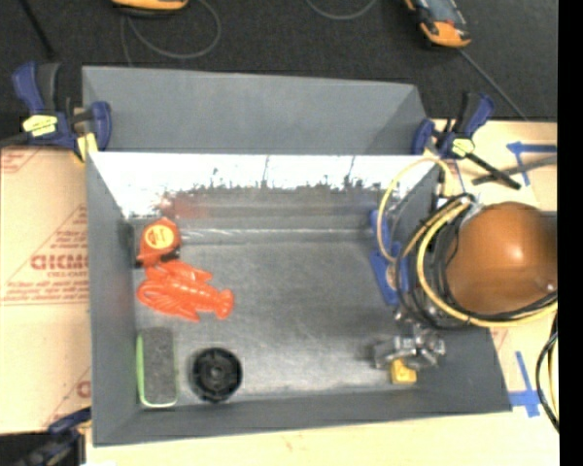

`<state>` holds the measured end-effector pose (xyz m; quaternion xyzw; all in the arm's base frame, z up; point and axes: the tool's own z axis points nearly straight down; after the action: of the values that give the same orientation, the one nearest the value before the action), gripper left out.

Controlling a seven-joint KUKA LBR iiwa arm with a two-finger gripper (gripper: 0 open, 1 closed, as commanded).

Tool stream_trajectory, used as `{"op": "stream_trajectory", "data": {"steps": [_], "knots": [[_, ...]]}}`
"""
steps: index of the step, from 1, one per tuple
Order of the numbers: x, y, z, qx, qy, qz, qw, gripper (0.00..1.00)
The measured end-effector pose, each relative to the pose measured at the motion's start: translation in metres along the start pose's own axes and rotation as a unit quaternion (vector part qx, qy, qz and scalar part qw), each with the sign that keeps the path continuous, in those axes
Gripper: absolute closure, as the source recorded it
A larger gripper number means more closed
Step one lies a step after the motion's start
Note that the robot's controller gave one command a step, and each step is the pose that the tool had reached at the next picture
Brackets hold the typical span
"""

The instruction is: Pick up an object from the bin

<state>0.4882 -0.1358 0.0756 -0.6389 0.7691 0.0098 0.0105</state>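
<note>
The gripper (405,355) is seen low in the near right corner of the grey metal bin (301,289), below the arm's orange dome-shaped cover (500,250). A small yellow block (403,374) lies on the bin floor right at its tip. How far the gripper is parted, and whether the block is clasped, cannot be told. Well apart, along the left side, are found an orange round disc (158,241), a red-orange plastic lobster (185,294), a grey sponge with a green edge (157,369) and a black round cap (216,373).
</note>
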Motion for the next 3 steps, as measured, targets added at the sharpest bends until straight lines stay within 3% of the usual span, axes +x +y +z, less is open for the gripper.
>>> {"op": "stream_trajectory", "data": {"steps": [3], "knots": [[0.008, 0.0, -0.039, 0.002, 0.0108, 0.001, 0.9999, 1.0]]}}
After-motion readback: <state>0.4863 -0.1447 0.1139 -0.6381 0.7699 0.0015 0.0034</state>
